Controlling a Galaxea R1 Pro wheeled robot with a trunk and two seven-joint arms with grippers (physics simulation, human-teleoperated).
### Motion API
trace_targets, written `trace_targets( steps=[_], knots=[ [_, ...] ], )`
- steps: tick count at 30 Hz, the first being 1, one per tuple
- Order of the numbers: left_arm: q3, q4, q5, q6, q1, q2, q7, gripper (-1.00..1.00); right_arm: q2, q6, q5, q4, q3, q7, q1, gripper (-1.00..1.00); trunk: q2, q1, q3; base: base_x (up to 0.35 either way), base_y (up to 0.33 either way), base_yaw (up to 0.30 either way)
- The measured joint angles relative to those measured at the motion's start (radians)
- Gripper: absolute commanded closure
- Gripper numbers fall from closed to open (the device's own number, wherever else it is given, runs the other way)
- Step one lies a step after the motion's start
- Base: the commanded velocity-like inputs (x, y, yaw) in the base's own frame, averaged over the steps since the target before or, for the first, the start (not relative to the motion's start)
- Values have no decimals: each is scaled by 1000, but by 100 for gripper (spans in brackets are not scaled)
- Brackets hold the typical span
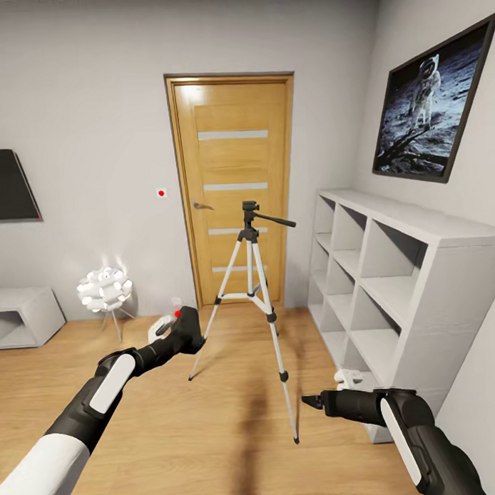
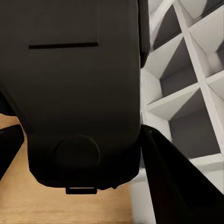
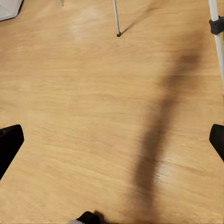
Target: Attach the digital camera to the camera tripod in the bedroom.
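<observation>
One digital camera clamped in left gripper, low at 8 o'clock of camera tripod. Right gripper spread, empty. Risk: knocking thin legs, toppling tripod.

Left arm extended forward, left gripper raised at mid-height, fingers closed on the digital camera. Right arm bent low, forearm pointing inward, right gripper empty, fingertips spread wide apart
</observation>
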Motion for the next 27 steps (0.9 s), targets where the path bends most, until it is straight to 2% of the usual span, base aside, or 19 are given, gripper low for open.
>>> trace_targets(
  steps=[4, 5, 7, 9, 10, 11, 12, 13, 14, 17, 18, 19, 21, 22, 26, 27],
  knots=[
    [-1, 59, -59, 4, 0, -12, 14, 100, -2, -16, 17, 129, 1, -8, 0, -100, 28, -15, 13, 0, 0, 0],
    [0, 96, -91, 4, 0, -16, 29, 100, -1, -37, 35, 194, 2, -12, 0, -100, 35, -19, 15, 0, 0, 0],
    [1, 155, -112, 2, 0, -21, 43, 100, 0, -68, 58, 267, 2, -18, 0, -100, 49, -27, 22, 0, 0, 0],
    [2, 294, -141, -1, 0, -30, 54, 100, 2, -129, 109, 380, 3, -32, 0, -100, 63, -34, 28, 0, 0, 0],
    [4, 381, -145, -38, 0, -51, 60, 100, 1, -241, 208, 520, 2, -59, -1, -100, 70, -38, 32, 0, 0, 0],
    [4, 522, -152, -59, -1, -57, 61, 100, 1, -267, 235, 616, 3, -65, 0, -100, 77, -42, 35, 0, 0, 0],
    [4, 695, -171, -109, 1, -72, 62, 100, 1, -314, 264, 692, 2, -78, 0, -100, 84, -46, 37, 0, 0, 0],
    [2, 768, -175, -141, 0, -80, 62, 100, 1, -339, 275, 737, 2, -87, 0, -100, 91, -50, 41, 0, 0, 0],
    [5, 780, -180, -210, 6, -99, 62, 100, 0, -407, 293, 834, 4, -124, 1, -100, 98, -54, 44, 0, 0, 0],
    [2, 854, -220, -294, 46, -124, 64, 100, 1, -520, 306, 1000, 4, -205, 0, -100, 119, -65, 53, 0, 0, 0],
    [4, 878, -241, -326, 79, -135, 64, 100, 1, -590, 311, 1090, 4, -262, 0, -100, 126, -69, 56, 0, 0, 0],
    [2, 890, -258, -340, 116, -141, 64, 100, 1, -627, 312, 1139, 4, -292, 0, -100, 133, -73, 59, 0, 0, 0],
    [4, 904, -284, -358, 149, -154, 65, 100, 1, -699, 313, 1207, 3, -347, -1, -100, 147, -81, 66, 0, 0, 0],
    [5, 912, -308, -372, 184, -169, 65, 100, 1, -761, 315, 1246, 3, -395, -3, -100, 154, -84, 69, 0, 0, 0],
    [3, 922, -367, -423, 255, -198, 66, 100, 1, -878, 316, 1290, 2, -485, 9, -100, 182, -100, 81, 0, 0, 0],
    [4, 923, -387, -446, 280, -204, 66, 100, 1, -909, 316, 1298, 3, -505, 31, -100, 189, -104, 84, 0, 0, 0]
  ],
)
